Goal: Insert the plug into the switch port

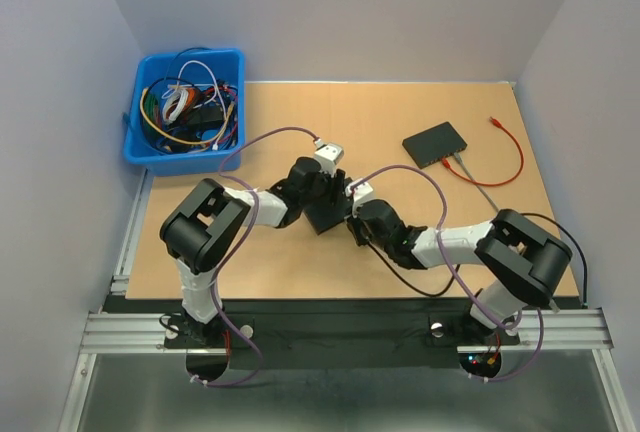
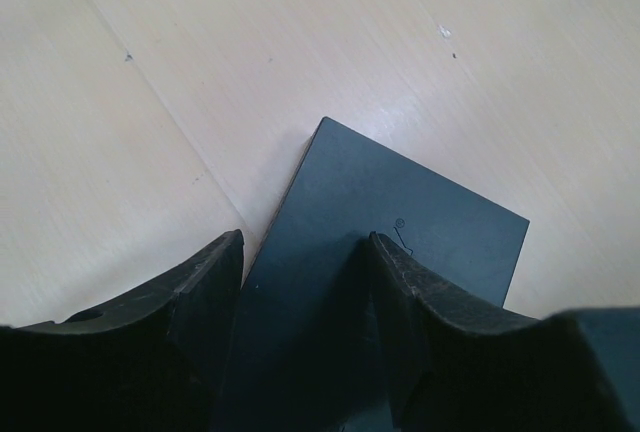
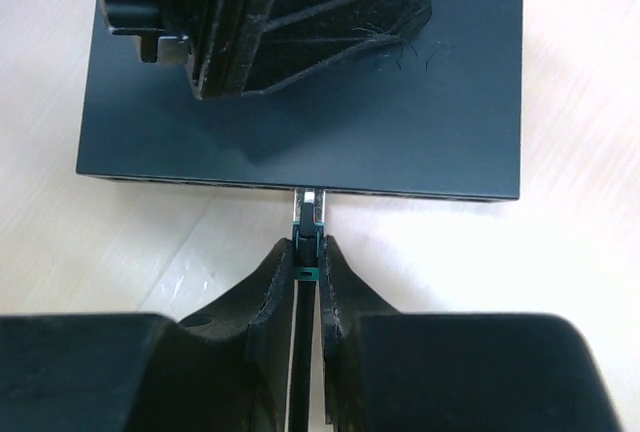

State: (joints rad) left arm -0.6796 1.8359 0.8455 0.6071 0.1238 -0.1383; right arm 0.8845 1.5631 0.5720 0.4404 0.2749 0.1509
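Note:
A flat black switch (image 1: pixel 325 217) lies on the tan table, mid-table between both arms. My right gripper (image 3: pixel 308 247) is shut on the plug (image 3: pixel 310 214), a clear connector with a green-tinted boot on a black cable. The plug's tip sits at the port in the switch's front face (image 3: pixel 400 122); how deep it sits is hidden. My left gripper (image 2: pixel 305 242) has its jaws apart and rests on the switch (image 2: pixel 420 212), one finger at its left edge and one on its top. It also shows in the right wrist view (image 3: pixel 300 22), lying on the switch's top.
A second black switch (image 1: pixel 435 144) sits at the back right with a red cable (image 1: pixel 505 157) and a grey cable beside it. A blue bin (image 1: pixel 185 110) full of mixed cables stands at the back left corner.

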